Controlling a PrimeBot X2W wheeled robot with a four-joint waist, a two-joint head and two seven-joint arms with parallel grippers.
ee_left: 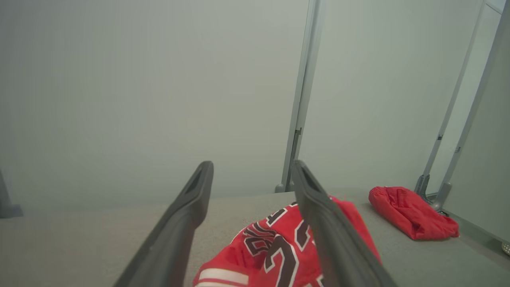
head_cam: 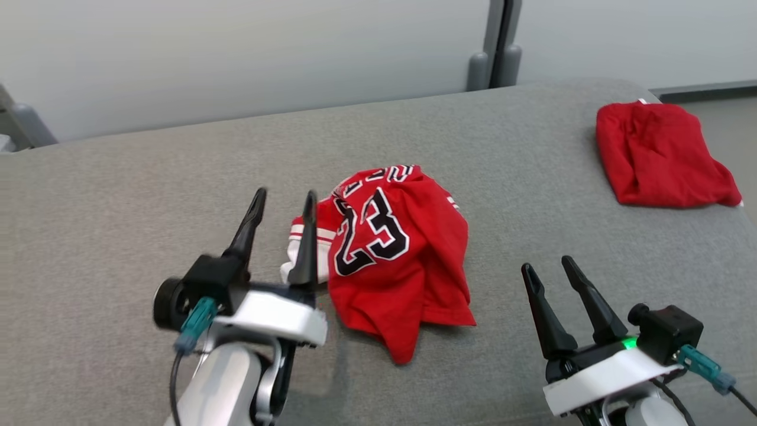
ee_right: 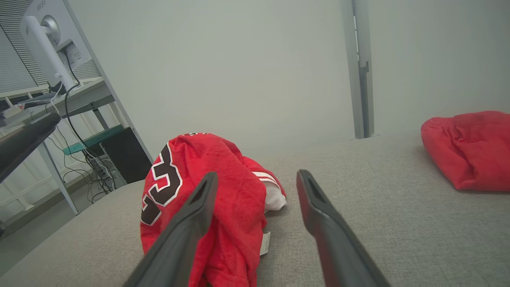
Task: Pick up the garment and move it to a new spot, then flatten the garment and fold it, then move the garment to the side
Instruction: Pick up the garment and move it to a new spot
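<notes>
Open and empty at left end effector (head_cam: 284, 194) and right end effector (head_cam: 547, 265); may pinch one layer of crumpled jersey (head_cam: 402, 260), dragging the heap instead of flattening

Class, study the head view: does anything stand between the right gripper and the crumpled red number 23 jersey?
Nothing visible does. Only bare grey fabric surface separates the right gripper from the crumpled red jersey; the other red garment lies well aside.

Red jersey (ee_left: 279, 247) beyond spread left hand (ee_left: 252, 165)
</notes>
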